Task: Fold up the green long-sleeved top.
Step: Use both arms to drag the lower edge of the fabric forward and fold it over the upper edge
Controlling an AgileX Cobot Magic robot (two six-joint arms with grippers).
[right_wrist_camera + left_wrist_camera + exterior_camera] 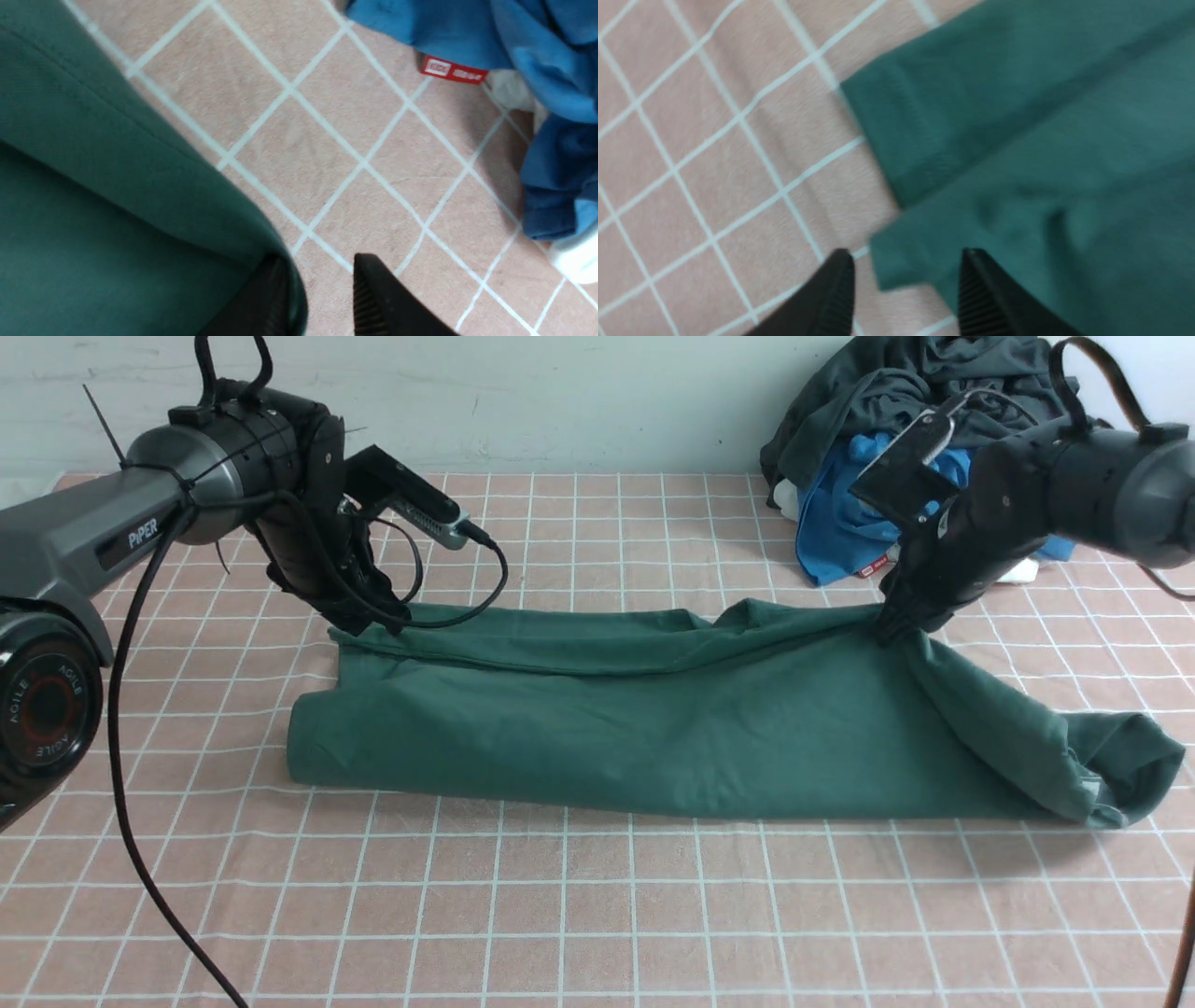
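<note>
**Both pincers open at the far edge of the folded green top**

The dark forest-green cotton long-sleeved top (653, 728) lies across the middle of the pink tablecloth with its white grid lines (597, 915). It is doubled over into a long band running left to right. The near edge is a smooth rounded fold and the far edge shows layered hems. Its left end is fairly square. Its right end spreads wider and bunches into loose folds towards the near right, where a small pale patch shows in the cloth.

The left gripper (369, 618) is down at the far left corner of the top. In the left wrist view its two black ribbed fingers (838, 291) stand apart, with a corner of the green cloth lying loose in the gap and not pinched.

The right gripper (892, 630) is down at the far edge of the top, towards its right end, where the fabric rises into a small peak. In the right wrist view its jaws are parted, with bare tablecloth showing between them. The green edge drapes against one finger (266, 298) and the other finger stands clear of it.

At the far right, well apart from the top's body, a crumpled dark charcoal-grey garment (896, 383) is heaped against the pale wall. A bright blue garment (836, 527) with a small red label (451, 71) lies beneath it.
</note>
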